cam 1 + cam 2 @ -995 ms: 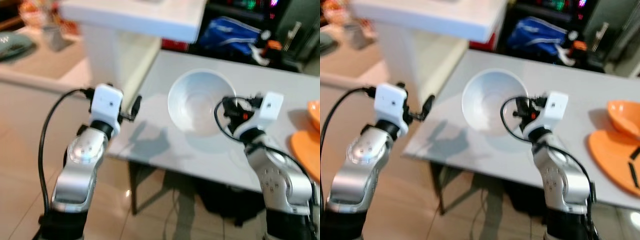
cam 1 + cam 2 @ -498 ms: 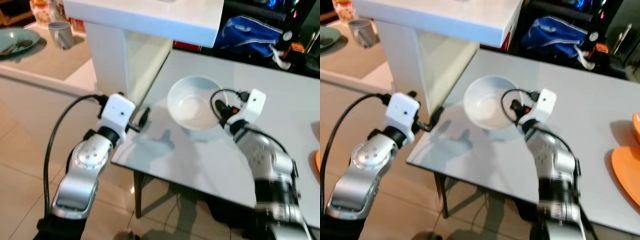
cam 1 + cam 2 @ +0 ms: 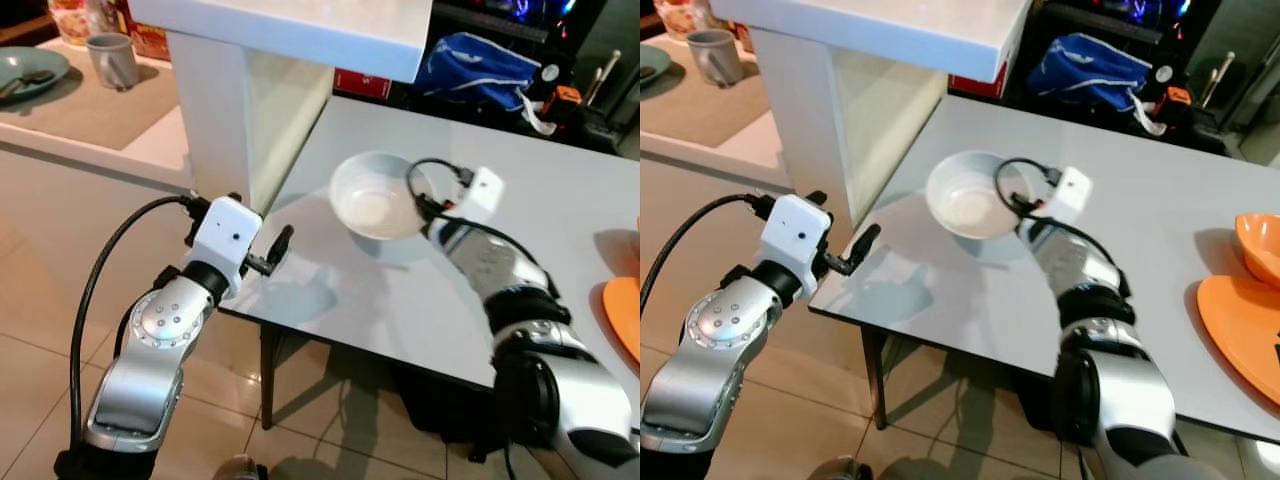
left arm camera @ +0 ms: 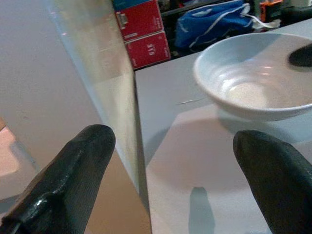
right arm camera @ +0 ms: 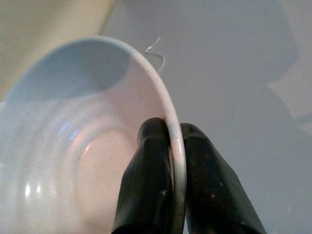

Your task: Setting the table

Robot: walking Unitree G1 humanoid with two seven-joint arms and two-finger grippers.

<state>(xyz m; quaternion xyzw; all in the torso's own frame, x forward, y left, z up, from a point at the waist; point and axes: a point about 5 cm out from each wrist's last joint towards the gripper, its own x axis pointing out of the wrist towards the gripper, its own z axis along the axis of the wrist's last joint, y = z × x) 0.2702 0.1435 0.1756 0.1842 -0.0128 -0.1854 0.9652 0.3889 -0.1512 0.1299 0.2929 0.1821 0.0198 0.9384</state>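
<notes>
A white bowl (image 3: 373,207) is seen on the grey surface (image 3: 560,240), near the surface's corner beside the white pillar (image 3: 235,110). From the head views, the right claw (image 3: 424,207) is shown at the bowl's rim, on the side away from the pillar, with its silver arm stretched across the surface; the grip itself is hidden there by the wrist housing. In the right wrist view the grip is made plain: the right claw (image 5: 173,146) is clenched on the bowl (image 5: 73,146), one black finger (image 5: 146,180) inside the rim and the other outside it, the rim pinched between them. In the left wrist view the bowl (image 4: 256,83) is seen resting flat on the surface (image 4: 195,165), beyond the right-hand one of the two widely parted fingers (image 4: 68,180) of the left claw. In the head views the left claw (image 3: 272,250) is held released just off the surface's edge, below the pillar, apart from the bowl. Orange dishes (image 3: 1245,290) are shown at the far side of the surface from the pillar, and a grey mug (image 3: 715,55) on a counter beyond the pillar
</notes>
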